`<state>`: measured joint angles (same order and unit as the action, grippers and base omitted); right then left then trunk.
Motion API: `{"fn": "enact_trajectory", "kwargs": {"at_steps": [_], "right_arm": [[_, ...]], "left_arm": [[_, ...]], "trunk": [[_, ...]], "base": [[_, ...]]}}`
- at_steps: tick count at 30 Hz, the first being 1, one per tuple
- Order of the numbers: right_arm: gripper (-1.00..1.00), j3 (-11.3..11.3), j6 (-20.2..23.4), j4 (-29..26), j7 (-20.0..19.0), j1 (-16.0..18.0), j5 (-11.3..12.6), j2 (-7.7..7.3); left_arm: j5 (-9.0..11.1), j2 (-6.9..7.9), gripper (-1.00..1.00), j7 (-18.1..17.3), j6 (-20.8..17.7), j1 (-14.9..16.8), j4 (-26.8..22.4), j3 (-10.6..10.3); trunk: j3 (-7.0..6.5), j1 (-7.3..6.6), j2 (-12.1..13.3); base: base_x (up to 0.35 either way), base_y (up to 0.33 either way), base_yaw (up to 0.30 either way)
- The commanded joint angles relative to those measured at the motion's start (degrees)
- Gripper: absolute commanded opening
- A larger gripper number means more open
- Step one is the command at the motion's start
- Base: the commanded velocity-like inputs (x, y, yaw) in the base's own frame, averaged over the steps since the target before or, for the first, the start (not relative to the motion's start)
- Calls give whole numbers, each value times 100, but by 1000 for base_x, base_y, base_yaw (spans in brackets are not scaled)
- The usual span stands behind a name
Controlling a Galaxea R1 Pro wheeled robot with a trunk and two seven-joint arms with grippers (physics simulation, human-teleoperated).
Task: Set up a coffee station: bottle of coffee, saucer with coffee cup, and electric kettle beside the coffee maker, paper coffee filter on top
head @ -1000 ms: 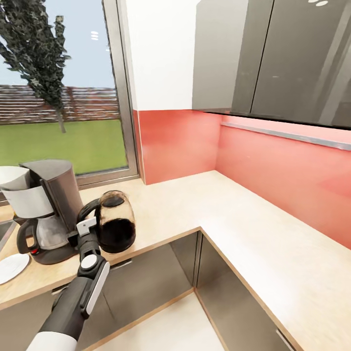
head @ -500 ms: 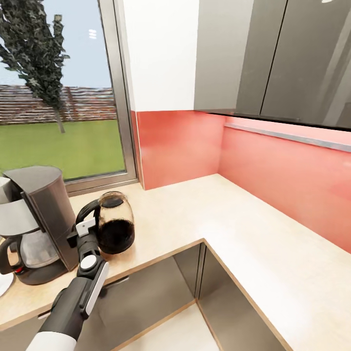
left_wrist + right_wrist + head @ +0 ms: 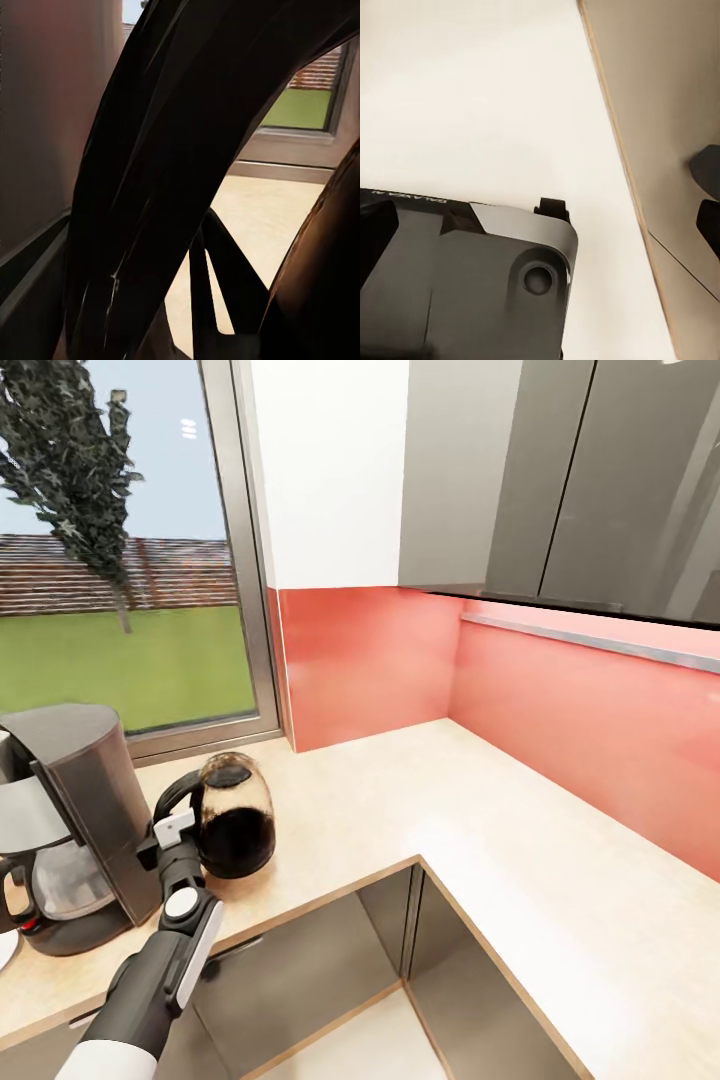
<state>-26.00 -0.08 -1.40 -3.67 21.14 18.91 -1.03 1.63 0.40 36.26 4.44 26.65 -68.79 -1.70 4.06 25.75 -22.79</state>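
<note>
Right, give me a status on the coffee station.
Done: the coffee maker stands on the countertop. In hand: the left end effector is at the kettle handle, kettle held up above the counter beside the machine. Left: coffee bottle and cup; a white plate edge shows nearby.

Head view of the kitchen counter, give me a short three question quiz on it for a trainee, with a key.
1. True or false: the electric kettle lies tipped on its side on the kitchen countertop.
2. Which side of the coffee maker is the kettle on in the head view: A) left, B) right, C) behind it?
3. Fill in: the left end effector is at the kettle's black ____.

Key: 1) False, it is held upright. 2) B. 3) Handle; the end effector is closed on it.
</note>
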Motion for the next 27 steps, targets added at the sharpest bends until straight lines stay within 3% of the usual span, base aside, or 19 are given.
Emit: {"fn": "enact_trajectory", "kwargs": {"at_steps": [1, 11, 13, 17, 23, 27], "right_arm": [[100, -46, -1, -1, -20, 4, 60, -2], [100, -46, -1, -1, -20, 4, 60, -2], [100, -46, -1, -1, -20, 4, 60, -2], [100, -52, -3, -7, -26, 4, 46, -2], [100, -55, -10, -15, -28, 4, 43, -2], [100, -52, -128, -13, -29, 4, 49, -2]], "left_arm": [[-14, 4, -100, 48, 21, 7, 2, -15], [-14, 21, -100, 91, 30, 6, 259, 69], [-8, 28, -100, 77, 39, 7, 412, 192], [-5, 14, -100, 62, 142, 7, 613, 240], [327, 28, -100, 25, 436, 22, 908, 280], [345, 17, -100, 21, 443, 24, 928, 260]], "trunk": [[12, 3, -13], [12, 3, -13], [12, 3, -13], [12, 3, -13], [12, 3, -13], [12, 3, -13]], "base": [[0, 0, 0], [0, 0, 0], [0, 0, 0], [0, 0, 0], [0, 0, 0], [0, 0, 0]]}}
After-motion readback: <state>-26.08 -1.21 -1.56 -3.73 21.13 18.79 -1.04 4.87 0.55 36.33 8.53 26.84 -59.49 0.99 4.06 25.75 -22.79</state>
